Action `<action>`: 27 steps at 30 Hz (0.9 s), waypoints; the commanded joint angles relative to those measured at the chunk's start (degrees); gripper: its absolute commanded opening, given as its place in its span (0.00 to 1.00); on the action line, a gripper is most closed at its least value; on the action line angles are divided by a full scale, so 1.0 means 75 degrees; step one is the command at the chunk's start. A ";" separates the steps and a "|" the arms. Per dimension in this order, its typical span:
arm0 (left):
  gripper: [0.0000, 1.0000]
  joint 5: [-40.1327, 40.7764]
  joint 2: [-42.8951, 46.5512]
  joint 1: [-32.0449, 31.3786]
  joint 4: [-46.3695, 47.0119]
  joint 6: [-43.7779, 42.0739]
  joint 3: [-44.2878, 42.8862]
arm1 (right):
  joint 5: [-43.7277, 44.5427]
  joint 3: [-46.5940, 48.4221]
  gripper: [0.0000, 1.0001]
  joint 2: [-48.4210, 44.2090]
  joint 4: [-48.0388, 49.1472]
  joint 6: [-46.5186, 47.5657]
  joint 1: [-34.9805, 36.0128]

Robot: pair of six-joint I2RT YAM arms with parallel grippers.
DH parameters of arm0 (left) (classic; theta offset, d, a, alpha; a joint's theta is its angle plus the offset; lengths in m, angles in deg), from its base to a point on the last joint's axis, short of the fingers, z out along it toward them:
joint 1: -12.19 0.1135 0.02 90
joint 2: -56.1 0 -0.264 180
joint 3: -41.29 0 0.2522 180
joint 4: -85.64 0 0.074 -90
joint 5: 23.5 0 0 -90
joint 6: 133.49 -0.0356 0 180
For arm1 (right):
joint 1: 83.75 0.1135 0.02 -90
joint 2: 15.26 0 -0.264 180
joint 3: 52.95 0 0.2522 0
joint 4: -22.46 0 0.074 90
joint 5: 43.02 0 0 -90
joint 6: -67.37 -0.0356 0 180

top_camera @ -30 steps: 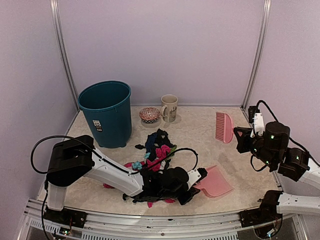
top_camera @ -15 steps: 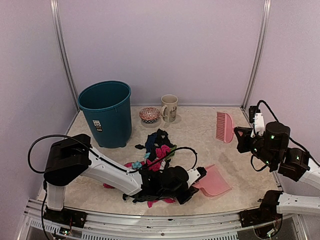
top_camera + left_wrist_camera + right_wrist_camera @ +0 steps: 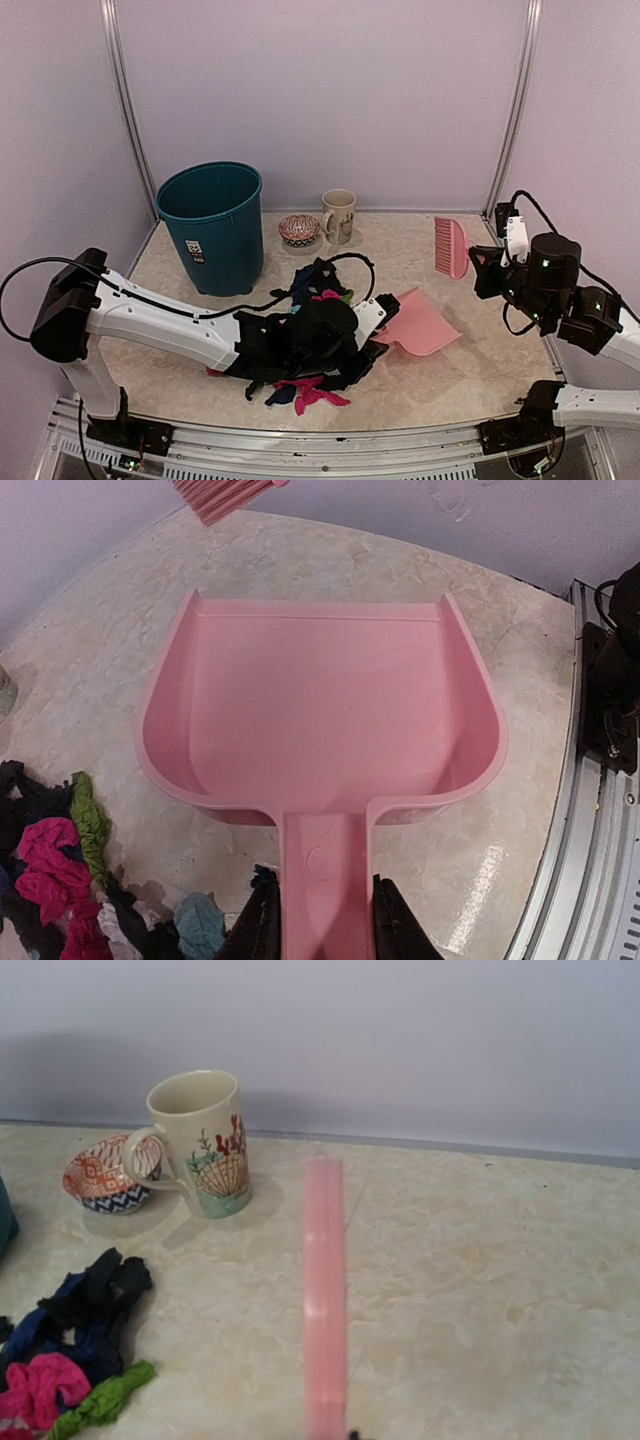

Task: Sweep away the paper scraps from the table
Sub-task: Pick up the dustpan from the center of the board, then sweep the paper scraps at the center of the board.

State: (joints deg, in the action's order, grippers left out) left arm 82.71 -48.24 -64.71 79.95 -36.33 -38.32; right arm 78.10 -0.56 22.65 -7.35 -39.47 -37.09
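Heaped paper scraps [image 3: 312, 396] lay near-centre on the table [image 3: 480, 360].
Only our left wrist view showed the left gripper [image 3: 322, 930] clamping the dustpan [image 3: 320, 730] handle; the right gripper [image 3: 478, 268], fingers cut off, seemingly pinched the brush [image 3: 447, 247].

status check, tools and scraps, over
Left tool shut on dustpan handle. Right tool shut on brush. Paper scraps piled on table beside dustpan, none in it. Mug and bowl behind pile.
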 commanded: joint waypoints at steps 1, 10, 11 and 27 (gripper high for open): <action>0.00 0.0709 0.0708 0.0001 -0.0889 0.0263 0.0265 | -0.0135 0.0373 0.00 0.0183 0.0265 0.0288 -0.0134; 0.00 0.1213 0.2503 -0.0040 -0.2044 0.0527 0.0699 | -0.0633 0.0485 0.00 0.0525 0.0510 0.0176 -0.0385; 0.00 0.1259 0.2706 -0.0039 -0.2159 0.0533 0.0742 | -0.0787 0.0494 0.00 0.0575 0.0541 0.0121 -0.0420; 0.00 0.1670 0.5330 0.0769 -0.4253 0.0337 0.0120 | -0.3798 0.0477 0.00 0.1975 0.1671 -0.0769 -0.0455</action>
State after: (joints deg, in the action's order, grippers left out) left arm 94.82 -11.17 -61.57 53.88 -33.38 -33.70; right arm 59.52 1.52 35.22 -0.08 -42.64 -40.07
